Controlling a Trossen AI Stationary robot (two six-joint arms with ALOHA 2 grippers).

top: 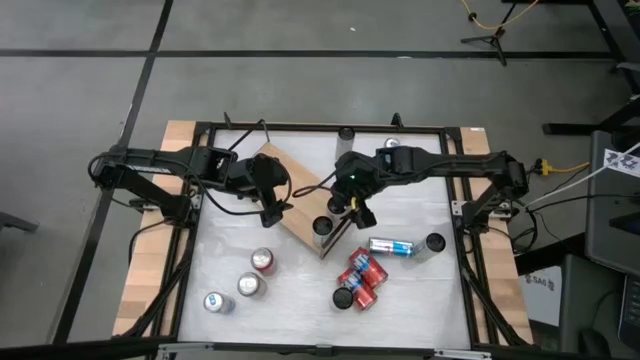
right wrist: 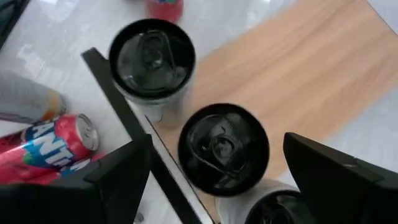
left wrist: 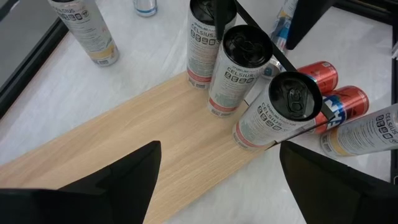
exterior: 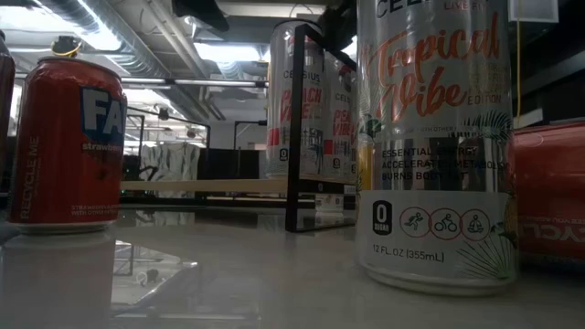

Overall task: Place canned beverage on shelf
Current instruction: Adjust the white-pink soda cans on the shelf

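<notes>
The shelf (top: 290, 190), a light-wood board (left wrist: 155, 143) with a thin black wire frame (right wrist: 124, 106), lies slantwise in the middle of the white table. Three silver Celsius cans (left wrist: 239, 62) stand upright on the board's near right end. My right gripper (right wrist: 217, 140) hovers open above them, its fingers on either side of the middle can's black top (right wrist: 224, 149) without touching it. My left gripper (left wrist: 221, 149) hangs open over the bare part of the board, left of the cans. In the high view the left gripper (top: 272, 208) and the right gripper (top: 352, 208) flank the shelf.
Red Fanta cans (top: 360, 278) lie near the shelf's near end, beside a lying silver-blue can (top: 392, 247) and a standing can (top: 435, 243). Three more cans (top: 250, 285) stand at the near left, two cans (top: 346, 133) at the far edge. A tall Tropical Vibe can (exterior: 434, 137) fills the low view.
</notes>
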